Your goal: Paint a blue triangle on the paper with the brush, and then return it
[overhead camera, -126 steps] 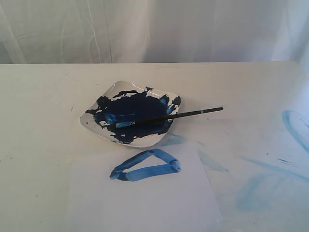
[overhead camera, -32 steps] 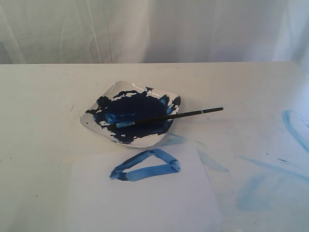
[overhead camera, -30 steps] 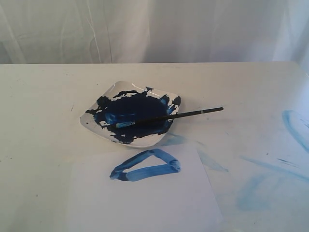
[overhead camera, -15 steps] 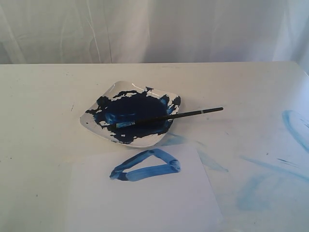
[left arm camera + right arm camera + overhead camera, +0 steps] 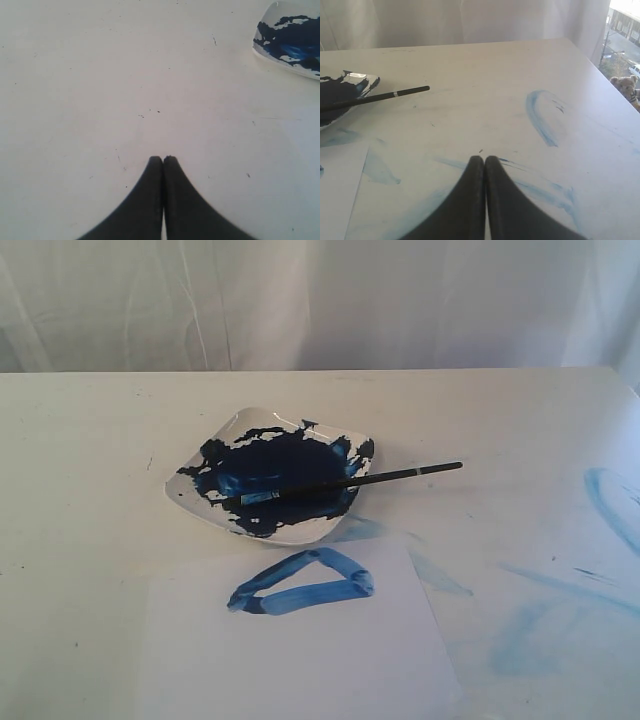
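Shows right claw [image 5: 484,158] and left claw [image 5: 163,159] both clenched on nothing. Finds the brush [image 5: 375,97] well ahead of the right claw, propped across the dish [image 5: 178,492], probably to keep wet bristles off the table [image 5: 100,440]. Leaves the blue triangle [image 5: 300,585] finished on the paper [image 5: 300,670].

Brush [image 5: 350,481] across dish [image 5: 190,502]; blue triangle [image 5: 303,583] on paper [image 5: 300,660].

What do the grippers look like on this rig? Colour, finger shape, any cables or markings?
Left gripper and right gripper match: two matte black fingers each, broad at the base, curving in to narrow rounded tips. No cables or markings show. The arms themselves are out of every view.
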